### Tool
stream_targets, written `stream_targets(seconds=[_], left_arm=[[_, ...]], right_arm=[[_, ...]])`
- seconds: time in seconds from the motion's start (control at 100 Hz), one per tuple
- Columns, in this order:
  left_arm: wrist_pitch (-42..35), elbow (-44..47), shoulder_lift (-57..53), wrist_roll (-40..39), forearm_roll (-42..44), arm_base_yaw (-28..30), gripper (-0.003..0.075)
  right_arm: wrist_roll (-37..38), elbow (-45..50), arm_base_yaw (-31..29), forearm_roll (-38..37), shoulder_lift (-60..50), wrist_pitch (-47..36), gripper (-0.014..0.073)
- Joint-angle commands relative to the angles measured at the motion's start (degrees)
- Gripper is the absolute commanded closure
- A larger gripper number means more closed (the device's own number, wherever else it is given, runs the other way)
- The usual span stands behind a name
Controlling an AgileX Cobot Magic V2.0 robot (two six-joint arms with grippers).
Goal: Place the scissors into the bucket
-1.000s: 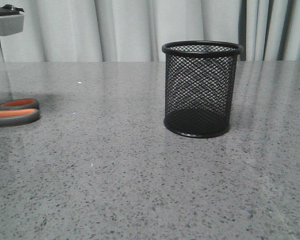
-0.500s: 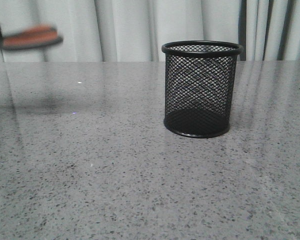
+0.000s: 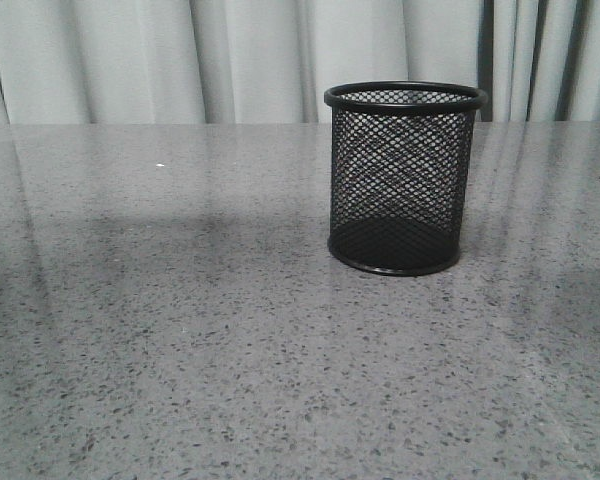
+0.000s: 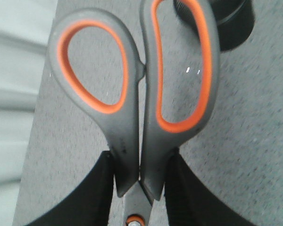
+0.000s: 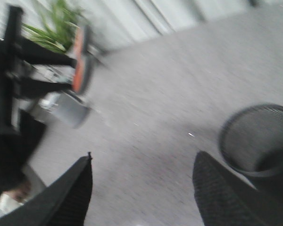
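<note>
The bucket (image 3: 405, 178) is a black wire-mesh cup standing upright on the grey table, right of centre in the front view. It also shows in the right wrist view (image 5: 257, 139) and partly in the left wrist view (image 4: 226, 19). My left gripper (image 4: 140, 176) is shut on the scissors (image 4: 141, 89), its fingers (image 4: 101, 188) clamping the dark grey handles just above the pivot, held above the table. The blades are hidden. In the right wrist view the scissors (image 5: 81, 61) show in the left arm's grip, blurred. My right gripper (image 5: 144, 167) is open and empty. Neither gripper shows in the front view.
The grey speckled table (image 3: 230, 330) runs back to pale curtains (image 3: 230, 55). A green plant (image 5: 56, 26) and a black frame (image 5: 12, 70) show beyond the table's edge in the right wrist view.
The scissors lay at the table's left edge, were lifted up at the left, and have now left the front view. The bucket has not moved.
</note>
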Motion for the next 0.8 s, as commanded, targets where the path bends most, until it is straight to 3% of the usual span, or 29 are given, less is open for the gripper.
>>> stream_targets(seconds=[0.0,0.08,0.37,0.79], left_arm=[[-0.7,-2.6,-1.4,-3.8,2.2,-4.6,0.0741],[-1.0,-2.7,-1.2,-8.2,6.0,-8.8,0.0741],[-2.4,-3.7,1.1,-15.1,13.6,-21.8,0.0741],[-4.6,-10.2,7.6,-16.5,14.9,-28.5,0.0741]], right_arm=[[-5.1,-2.0,-0.1,11.0,0.4,-1.7,0.0176],[-6.9,-2.0,-0.1,15.1,0.8,-1.2,0.0176],[-9.1,-2.0,-0.1,19.3,3.8,1.2,0.0176],[-11.7,-2.0,-0.1,22.6,7.5,6.2,0.0176]])
